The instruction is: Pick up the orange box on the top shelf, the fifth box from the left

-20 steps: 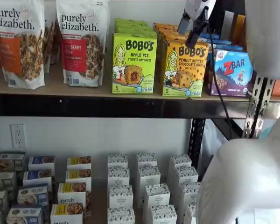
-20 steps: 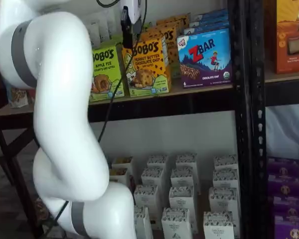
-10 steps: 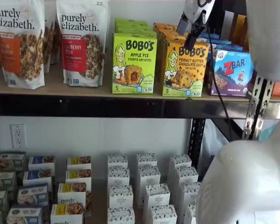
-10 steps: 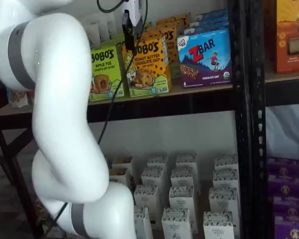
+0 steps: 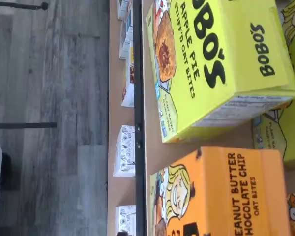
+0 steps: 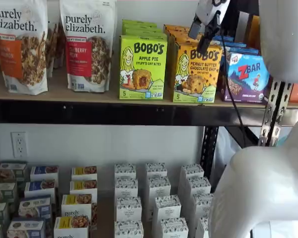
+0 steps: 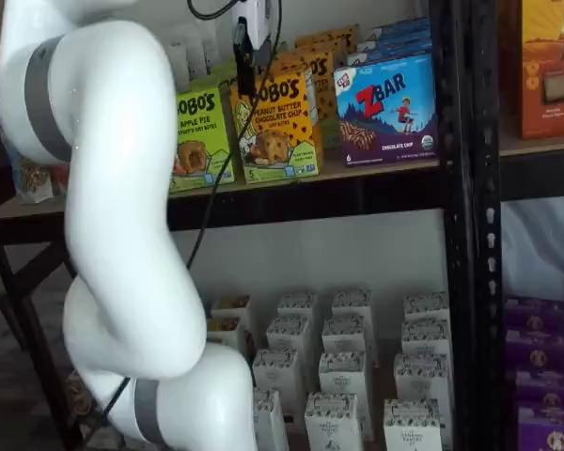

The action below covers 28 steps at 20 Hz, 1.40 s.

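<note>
- The orange box [image 6: 196,72] stands upright at the front edge of the top shelf [image 6: 89,96], its printed face turned outward toward the room.
- A green Apple Pie box [image 6: 142,67] stands just beside it on one flank, and a blue ZBar box [image 6: 247,77] just beside it on the other. More orange cartons line up behind it.
- The gripper [image 6: 203,32] hangs in front of the orange box's upper edge, near it but not touching. Its white body is at the top of the view and its black fingers slope downward.
- In the other shelf view the gripper [image 7: 247,61] sits over the box's upper corner nearest the green carton, so the box lies below and beyond the fingers.
- The fingers show side-on, so no gap can be seen directly. The gripper is spread to its widest and holds nothing.
- The box's long axis runs up and down. My judgement is that the fingers must straddle its narrower width.
- The wrist view looks onto the tops of both cartons, with the orange box [image 5: 221,191] lying only partly in frame.
</note>
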Each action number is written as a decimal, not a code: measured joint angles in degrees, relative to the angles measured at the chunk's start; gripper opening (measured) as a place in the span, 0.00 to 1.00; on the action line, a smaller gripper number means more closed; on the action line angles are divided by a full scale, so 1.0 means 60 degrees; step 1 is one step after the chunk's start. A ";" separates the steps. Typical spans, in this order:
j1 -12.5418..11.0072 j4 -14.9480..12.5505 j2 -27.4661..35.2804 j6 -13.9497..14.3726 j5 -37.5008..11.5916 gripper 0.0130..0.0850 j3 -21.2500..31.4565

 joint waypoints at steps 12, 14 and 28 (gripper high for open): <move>0.0135 -0.0252 0.0106 -0.0018 -0.0479 1.00 0.0214; 0.0222 -0.0374 0.0155 0.0023 -0.0549 1.00 0.0244; 0.0555 -0.0863 0.0512 0.0201 -0.0455 1.00 0.0253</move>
